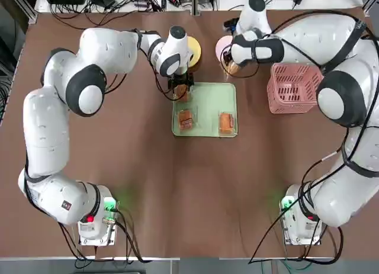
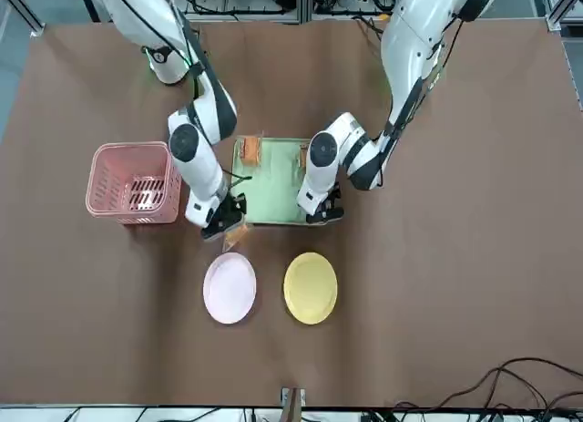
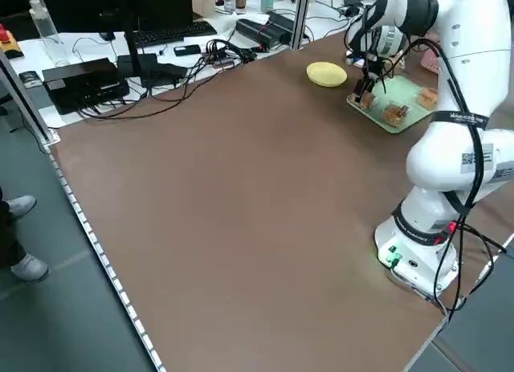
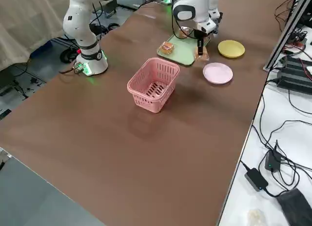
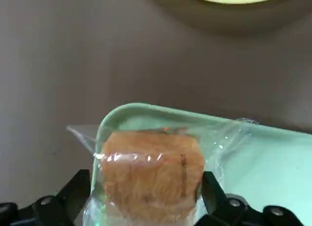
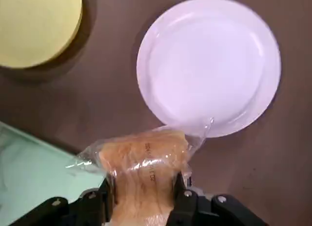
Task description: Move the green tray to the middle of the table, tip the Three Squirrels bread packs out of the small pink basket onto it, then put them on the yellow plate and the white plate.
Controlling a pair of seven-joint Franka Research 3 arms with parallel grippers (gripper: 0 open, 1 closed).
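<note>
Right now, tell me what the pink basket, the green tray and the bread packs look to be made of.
Pink basket: probably moulded plastic, matte, with slotted lattice walls. Green tray: likely smooth plastic, faintly glossy, with a low rounded rim. Bread packs: thin clear film, crinkled and glinting at the sealed edges, with the orange-brown slice showing through.

**Tray mid-table, packs on it, basket and plates around**

Green tray [image 1: 204,90] flat mid-table with two bread packs [image 1: 186,119] lying inside, a third at its corner. Pink basket [image 1: 293,87] upright beside it. Yellow plate [image 2: 310,287] and white plate [image 2: 229,288] adjacent, bare.
</note>
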